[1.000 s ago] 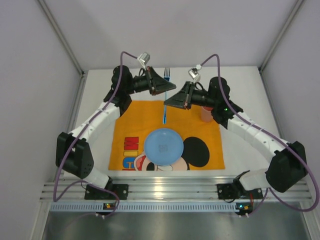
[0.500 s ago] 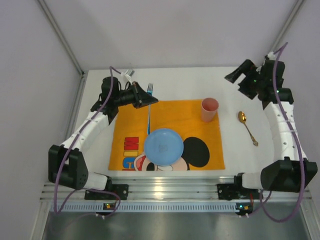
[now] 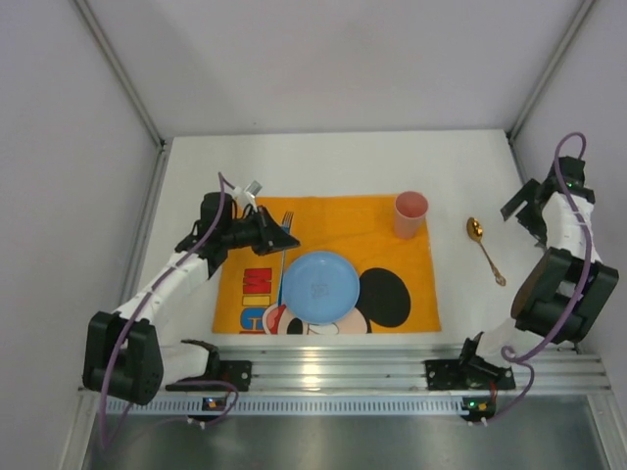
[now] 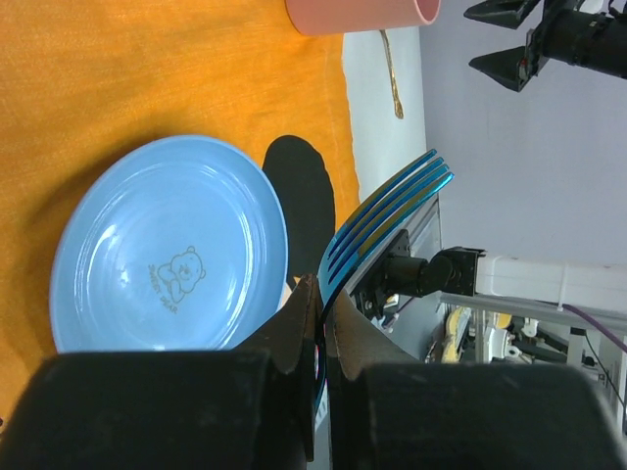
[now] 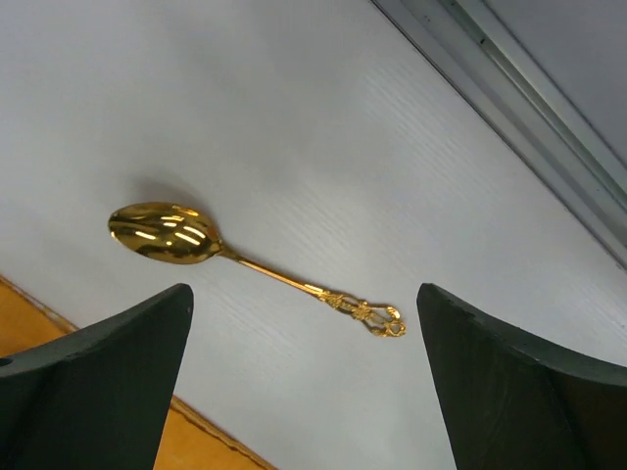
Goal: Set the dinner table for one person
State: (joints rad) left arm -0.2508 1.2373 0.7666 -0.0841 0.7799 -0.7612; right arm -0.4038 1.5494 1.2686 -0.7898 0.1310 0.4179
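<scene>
My left gripper (image 3: 277, 238) is shut on a blue fork (image 3: 285, 233) and holds it over the orange cloth, just left of the light blue plate (image 3: 320, 286). In the left wrist view the fork's tines (image 4: 392, 208) stick out beyond the shut jaws (image 4: 321, 294), with the plate (image 4: 171, 245) to the left of them. My right gripper (image 3: 519, 208) stands open at the right edge of the white dinner table (image 3: 333, 162). Its wrist view shows a gold spoon (image 5: 245, 259) lying on the table between the spread fingers (image 5: 304, 290), untouched.
A pink cup (image 3: 410, 214) stands on the back right corner of the orange cartoon-mouse cloth (image 3: 343, 230). The gold spoon (image 3: 485, 250) lies on the bare table right of the cloth. Grey walls close in both sides and the back.
The left gripper has carried the fork from the back of the cloth toward me, to beside the plate. The right arm let go, swung away to the right edge and opened.
</scene>
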